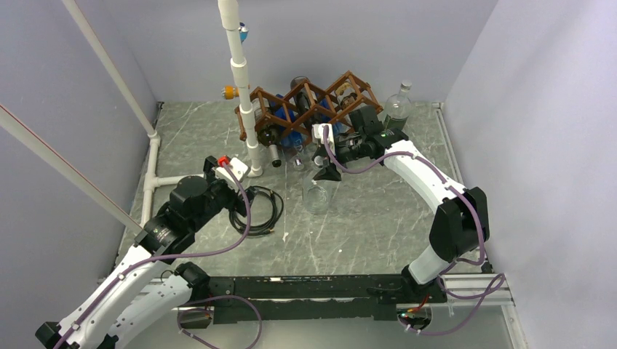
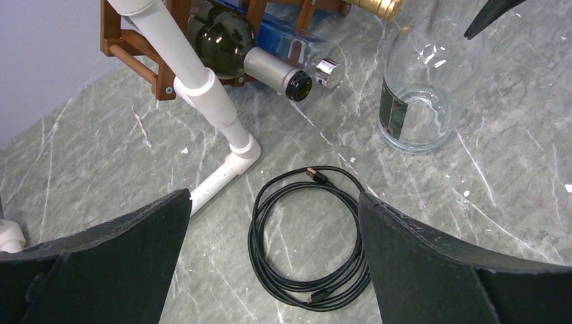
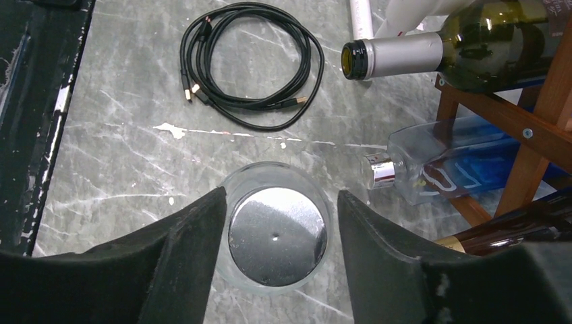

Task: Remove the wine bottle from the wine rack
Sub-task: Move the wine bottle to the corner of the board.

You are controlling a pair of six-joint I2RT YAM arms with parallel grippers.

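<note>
The dark brown wooden wine rack (image 1: pixel 313 102) stands at the back of the table with several bottles lying in it. A dark green wine bottle (image 3: pixel 485 40) with a silver-foiled neck sticks out of a lower cell; it also shows in the left wrist view (image 2: pixel 222 34). A clear glass bottle (image 1: pixel 318 193) stands upright on the table in front of the rack. My right gripper (image 3: pixel 280 202) is open, its jaws on either side of the bottle's silver cap (image 3: pixel 276 236) with gaps on both sides. My left gripper (image 2: pixel 274 202) is open and empty above a coiled black cable (image 2: pixel 307 236).
A white PVC pipe frame (image 1: pixel 244 87) rises at the rack's left end, with a foot pipe (image 2: pixel 219 175) on the table. A blue-and-clear square bottle (image 3: pixel 445 169) and a gold-foiled brown bottle (image 3: pixel 499 229) lie low in the rack. Another clear bottle (image 1: pixel 398 105) stands at the back right.
</note>
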